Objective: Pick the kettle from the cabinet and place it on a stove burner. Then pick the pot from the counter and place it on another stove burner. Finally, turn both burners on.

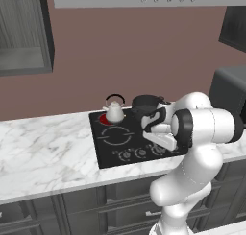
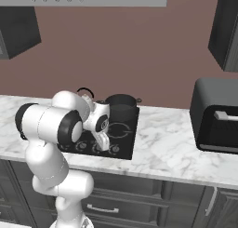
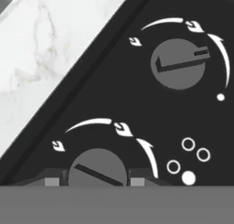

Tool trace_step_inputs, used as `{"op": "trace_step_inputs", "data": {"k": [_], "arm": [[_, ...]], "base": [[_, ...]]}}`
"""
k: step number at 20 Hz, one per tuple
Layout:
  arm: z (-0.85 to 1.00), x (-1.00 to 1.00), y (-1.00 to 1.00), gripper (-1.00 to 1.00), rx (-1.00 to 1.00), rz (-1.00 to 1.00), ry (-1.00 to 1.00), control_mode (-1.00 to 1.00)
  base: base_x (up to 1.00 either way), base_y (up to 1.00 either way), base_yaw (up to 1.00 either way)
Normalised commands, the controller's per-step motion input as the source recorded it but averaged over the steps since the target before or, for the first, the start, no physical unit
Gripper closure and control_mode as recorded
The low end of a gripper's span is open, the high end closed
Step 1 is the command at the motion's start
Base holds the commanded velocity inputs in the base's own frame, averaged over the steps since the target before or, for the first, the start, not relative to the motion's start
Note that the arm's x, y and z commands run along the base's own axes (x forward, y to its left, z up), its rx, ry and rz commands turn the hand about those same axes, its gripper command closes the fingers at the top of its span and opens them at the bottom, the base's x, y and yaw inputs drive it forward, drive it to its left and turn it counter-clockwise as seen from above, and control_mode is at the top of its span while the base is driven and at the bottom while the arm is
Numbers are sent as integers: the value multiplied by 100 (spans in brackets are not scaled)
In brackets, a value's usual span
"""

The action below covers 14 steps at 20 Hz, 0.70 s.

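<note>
Directly between the fingertips (image 3: 58,179) in the hand view sat a round stove knob (image 3: 97,167), jaws half-spread and flanking it, its ridge slanting across them. Kettle (image 1: 115,111) stood on a red-glowing rear burner (image 1: 105,119), pot (image 1: 145,103) beside it.

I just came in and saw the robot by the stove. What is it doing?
The robot is turning on the stove. The kettle sits on a back burner that glows red, and the pot sits on the burner beside it. The arm is bent low over the front of the cooktop, and its claw sits around one knob, a finger on each side. Another knob is just past it.
</note>
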Motion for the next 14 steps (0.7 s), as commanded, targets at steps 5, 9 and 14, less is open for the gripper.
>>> {"op": "trace_step_inputs", "data": {"k": [5, 9, 14], "arm": [[-13, -2, 0, 100, 0, 14, -7, -100], [-15, -3, 0, 100, 0, 14, -9, -100], [-15, -4, 0, 100, 0, 14, -10, -100]], "base": [[0, 0, 0], [0, 0, 0], [0, 0, 0]]}}
